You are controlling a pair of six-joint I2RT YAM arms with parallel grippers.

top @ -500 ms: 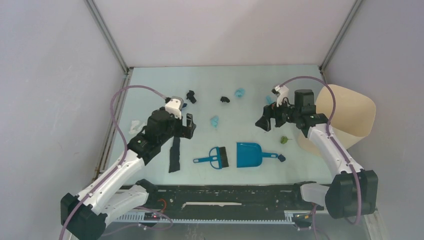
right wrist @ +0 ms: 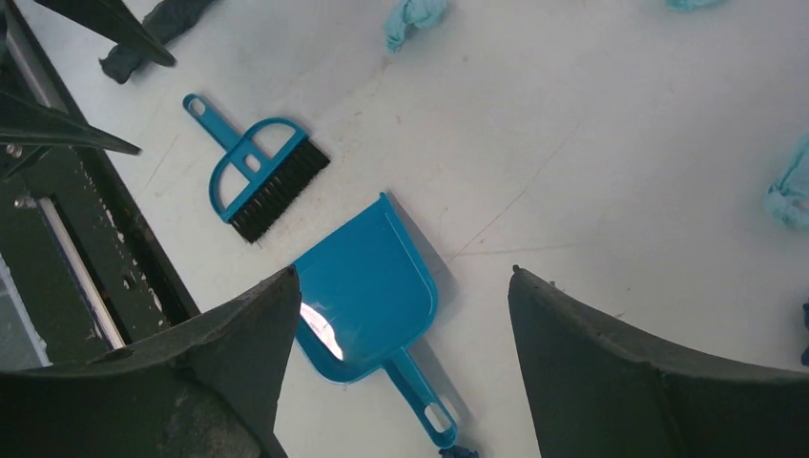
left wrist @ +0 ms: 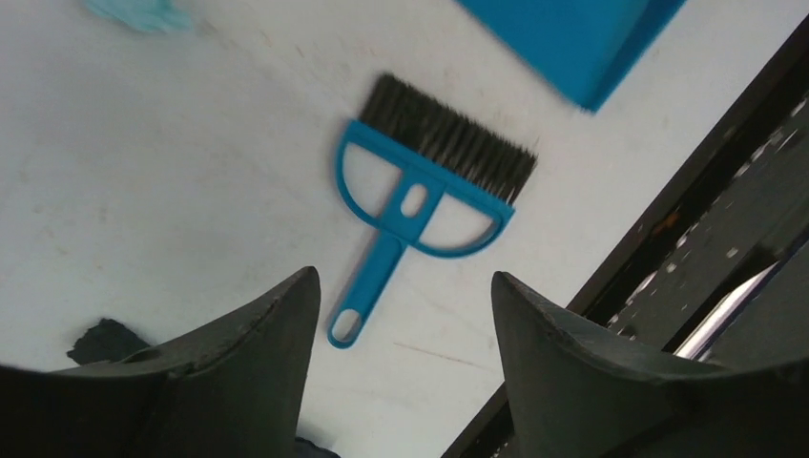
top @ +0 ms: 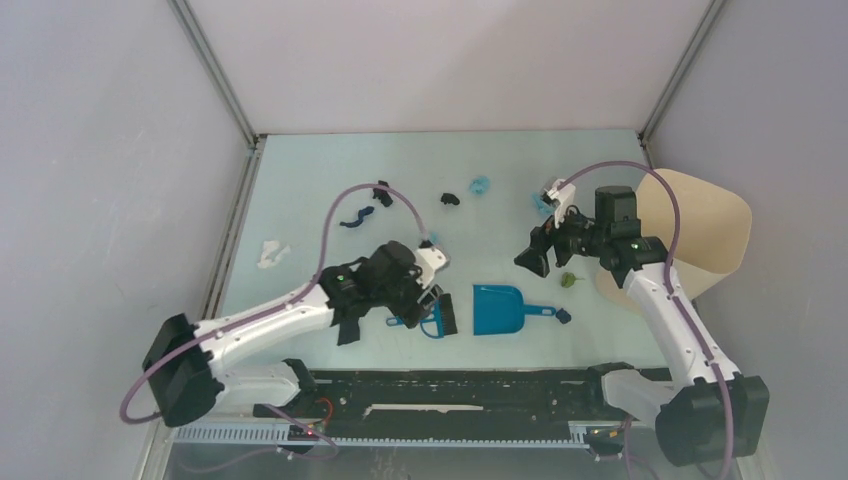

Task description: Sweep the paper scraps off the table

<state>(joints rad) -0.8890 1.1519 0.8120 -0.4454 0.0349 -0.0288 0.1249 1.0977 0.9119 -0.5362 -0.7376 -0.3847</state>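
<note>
- On the table (top: 310, 170), paper scraps (top: 480, 185) lie scattered, mostly across the far half, some near the grippers.
- Black strip (top: 347, 330) lies partly under the left arm, near the left gripper (left wrist: 403, 281); green scrap (top: 568, 280) lies near the right gripper (right wrist: 403, 277).
- Left gripper: fingers apart, nothing between them, hanging over the brush (left wrist: 420, 191) handle.
- Left arm stretched low toward the table's middle, wrist tipped down.
- Right gripper: fingers wide apart, empty, above the dustpan (right wrist: 367, 286), not touching it.
- Right arm raised, elbow bent, in front of the bin (top: 700, 230).
</note>
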